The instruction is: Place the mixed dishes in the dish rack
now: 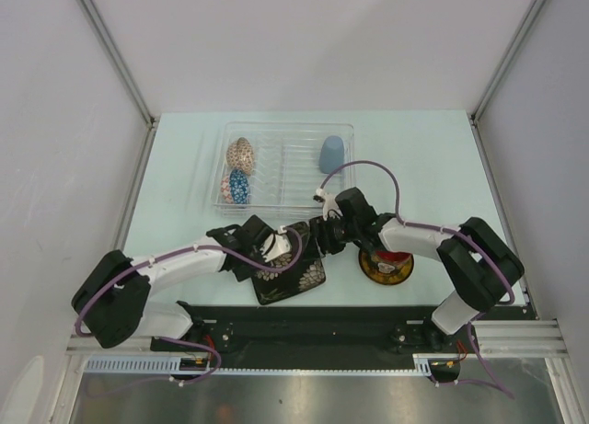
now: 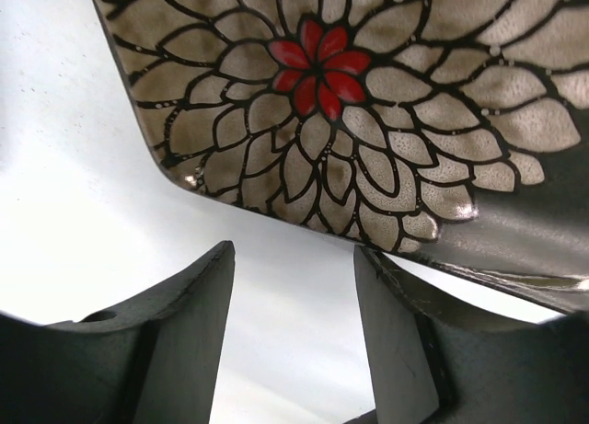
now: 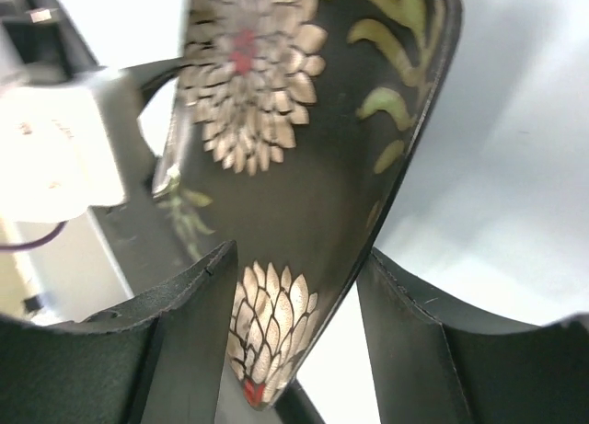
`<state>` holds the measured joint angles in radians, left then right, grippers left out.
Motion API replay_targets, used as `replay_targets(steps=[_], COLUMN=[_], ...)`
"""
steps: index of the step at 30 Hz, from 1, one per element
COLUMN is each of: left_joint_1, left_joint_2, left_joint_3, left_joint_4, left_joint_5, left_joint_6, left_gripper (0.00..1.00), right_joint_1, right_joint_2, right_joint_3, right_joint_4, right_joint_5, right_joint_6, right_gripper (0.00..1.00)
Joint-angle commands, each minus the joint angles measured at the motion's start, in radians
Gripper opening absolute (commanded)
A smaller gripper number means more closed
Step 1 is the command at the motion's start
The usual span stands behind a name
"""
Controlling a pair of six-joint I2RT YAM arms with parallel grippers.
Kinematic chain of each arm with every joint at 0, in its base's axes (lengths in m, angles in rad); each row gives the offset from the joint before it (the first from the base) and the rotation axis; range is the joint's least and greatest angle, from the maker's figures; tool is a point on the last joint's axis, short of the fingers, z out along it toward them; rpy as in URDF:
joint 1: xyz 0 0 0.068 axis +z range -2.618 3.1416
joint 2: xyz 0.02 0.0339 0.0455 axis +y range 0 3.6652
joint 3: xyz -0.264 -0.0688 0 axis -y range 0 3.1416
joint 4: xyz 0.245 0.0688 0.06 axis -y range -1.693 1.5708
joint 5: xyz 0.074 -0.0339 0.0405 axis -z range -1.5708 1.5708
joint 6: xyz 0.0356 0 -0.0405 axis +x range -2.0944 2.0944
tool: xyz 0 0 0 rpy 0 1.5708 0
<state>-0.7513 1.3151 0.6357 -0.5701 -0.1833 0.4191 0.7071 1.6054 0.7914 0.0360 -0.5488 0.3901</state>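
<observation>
We see the clear plastic rectangular dish rack at the table's far middle. The black square floral plate is near the arm bases, tilted up. The right gripper is closing on its rim. The left gripper has its jaws apart just short of the plate's edge. The beige lattice-patterned bowl, small blue saucer and pale blue cup are in the rack. The yellow round saucer carries the dark floral mug with red inside, right of the plate.
</observation>
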Motion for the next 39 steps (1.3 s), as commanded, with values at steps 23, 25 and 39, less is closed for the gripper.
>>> replay_targets(steps=[23,25,39], left_joint_1=[-0.005,-0.005,0.0], left_joint_2=[-0.031,-0.034,-0.109], left_joint_3=[0.032,0.029,0.064], left_joint_4=[0.182,0.184,0.125], left_joint_5=[0.022,0.018,-0.057], left_joint_6=[-0.098,-0.102,-0.089], left_gripper=[0.59,0.59,0.57], right_joint_1=[0.06,0.063,0.061], right_joint_2=[0.085,0.085,0.047], right_joint_3=[0.233,0.236,0.239], right_joint_4=[-0.031,-0.031,-0.07], right_joint_5=[-0.139,-0.132,-0.1], right_joint_6=[-0.023,-0.023,-0.03], right_gripper=[0.3,0.21,0.0])
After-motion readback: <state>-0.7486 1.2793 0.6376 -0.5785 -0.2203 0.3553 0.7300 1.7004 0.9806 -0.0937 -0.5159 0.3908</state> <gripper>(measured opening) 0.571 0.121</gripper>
